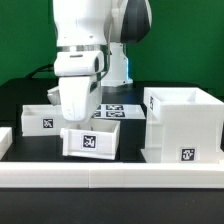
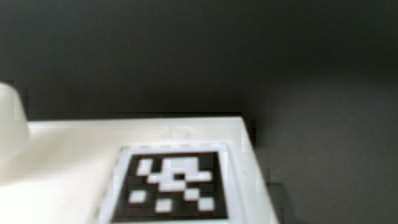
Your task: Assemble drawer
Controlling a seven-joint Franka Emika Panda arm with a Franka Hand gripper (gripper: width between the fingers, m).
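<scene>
The tall white box casing [image 1: 180, 125] stands at the exterior view's right, open on top, with a tag low on its front. One small white tray [image 1: 38, 118] lies at the left. A second tray [image 1: 90, 141] sits slightly tilted under my gripper [image 1: 74, 122], which comes down on its left rim and appears shut on it. In the wrist view a white tagged face of this tray [image 2: 178, 150] fills the lower part, very close, against the dark table. One of my fingertips shows there, blurred at the left edge.
The marker board [image 1: 116, 110] lies flat behind the trays. A long low white border rail [image 1: 110, 176] runs along the front of the black table. The arm's base stands at the back middle.
</scene>
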